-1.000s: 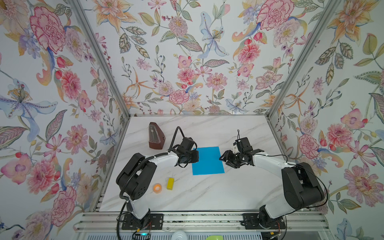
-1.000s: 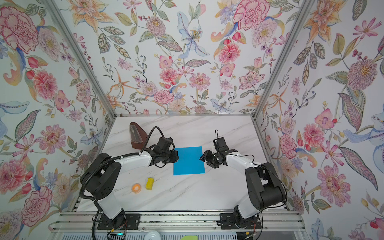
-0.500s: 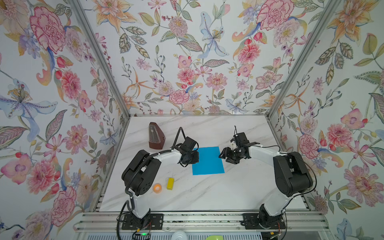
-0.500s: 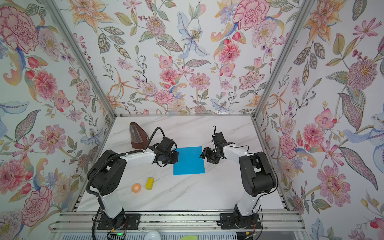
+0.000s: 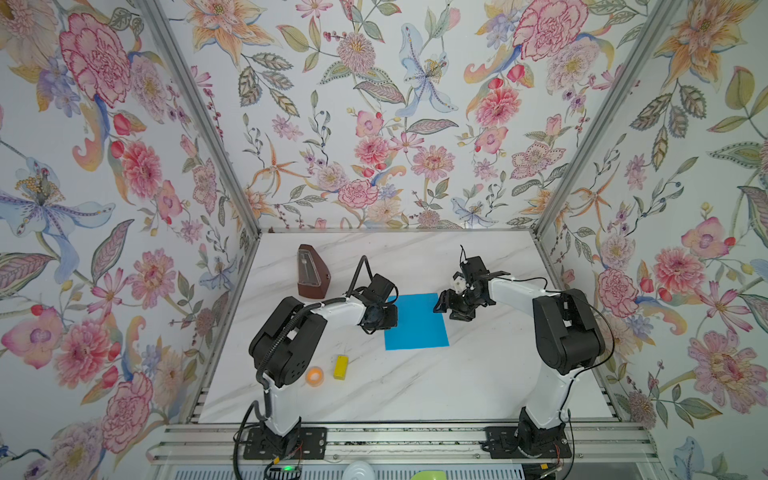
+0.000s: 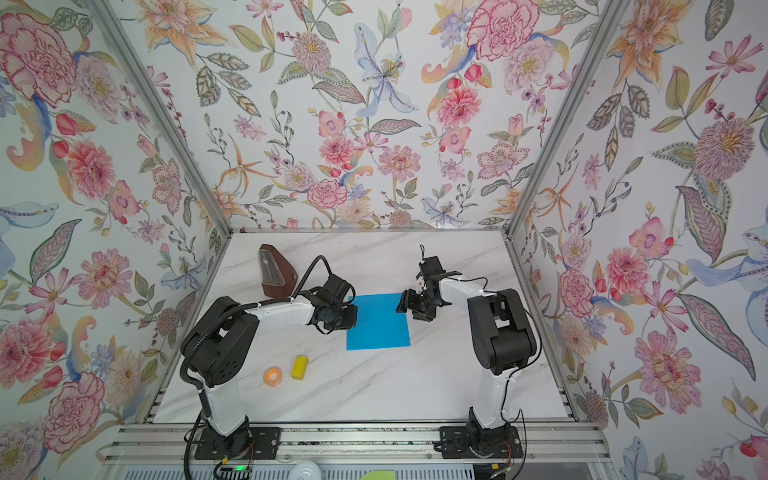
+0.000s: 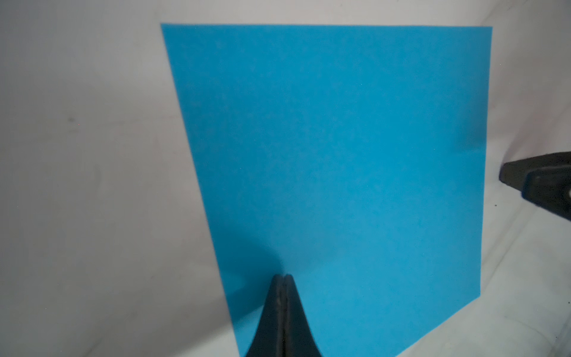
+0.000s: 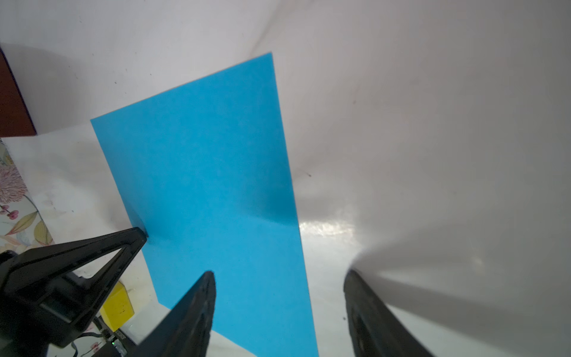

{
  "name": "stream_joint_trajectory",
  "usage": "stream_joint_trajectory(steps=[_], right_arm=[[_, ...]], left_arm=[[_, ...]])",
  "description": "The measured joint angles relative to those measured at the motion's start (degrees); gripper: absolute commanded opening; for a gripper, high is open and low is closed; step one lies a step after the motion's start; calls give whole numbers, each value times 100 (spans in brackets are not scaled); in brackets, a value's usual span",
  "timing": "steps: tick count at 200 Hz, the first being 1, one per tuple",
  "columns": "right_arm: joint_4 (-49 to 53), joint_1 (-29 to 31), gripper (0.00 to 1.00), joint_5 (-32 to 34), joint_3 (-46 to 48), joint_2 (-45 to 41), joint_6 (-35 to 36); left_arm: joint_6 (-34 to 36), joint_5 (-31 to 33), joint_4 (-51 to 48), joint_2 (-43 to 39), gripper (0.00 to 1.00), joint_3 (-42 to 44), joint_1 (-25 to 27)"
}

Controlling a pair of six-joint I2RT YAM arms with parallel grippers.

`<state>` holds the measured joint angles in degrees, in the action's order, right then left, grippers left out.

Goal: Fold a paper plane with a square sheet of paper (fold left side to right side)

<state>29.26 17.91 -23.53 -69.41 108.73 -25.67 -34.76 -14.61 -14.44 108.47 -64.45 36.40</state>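
Observation:
The square sheet of paper (image 5: 416, 322) (image 6: 378, 323) is bright blue and lies flat and unfolded mid-table; no paper plane is in view. My left gripper (image 5: 391, 320) (image 6: 354, 318) (image 7: 284, 275) is shut with nothing between its jaws. Its tip rests low at the sheet's left edge, over the paper (image 7: 340, 148). My right gripper (image 5: 446, 309) (image 6: 409, 308) (image 8: 278, 273) stands open at the sheet's far right corner. One of its fingers is over the paper (image 8: 210, 173) and the other is over bare table. The left gripper's tip (image 8: 137, 235) is at the left edge.
A brown metronome (image 5: 311, 272) stands at the back left. A small yellow block (image 5: 340, 367) and an orange ring (image 5: 314, 376) lie near the left arm's base. Floral walls close in the marble table (image 5: 478, 374) on three sides.
The right gripper's jaws have stayed open, and it has edged toward the sheet's far right corner. Both arms' elbows have risen. The sheet and the left gripper's tip have stayed put.

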Motion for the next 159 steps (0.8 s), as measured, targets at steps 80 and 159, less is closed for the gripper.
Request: stream_joint_trajectory(steps=[80,159], right_arm=[[391,400,73,59,-479,293,111],[-796,415,78,-1027,442,-70,-627]], left_arm=[[24,2,-57,42,0,-52,0],[17,-4,-24,98,0,-107,-2]])
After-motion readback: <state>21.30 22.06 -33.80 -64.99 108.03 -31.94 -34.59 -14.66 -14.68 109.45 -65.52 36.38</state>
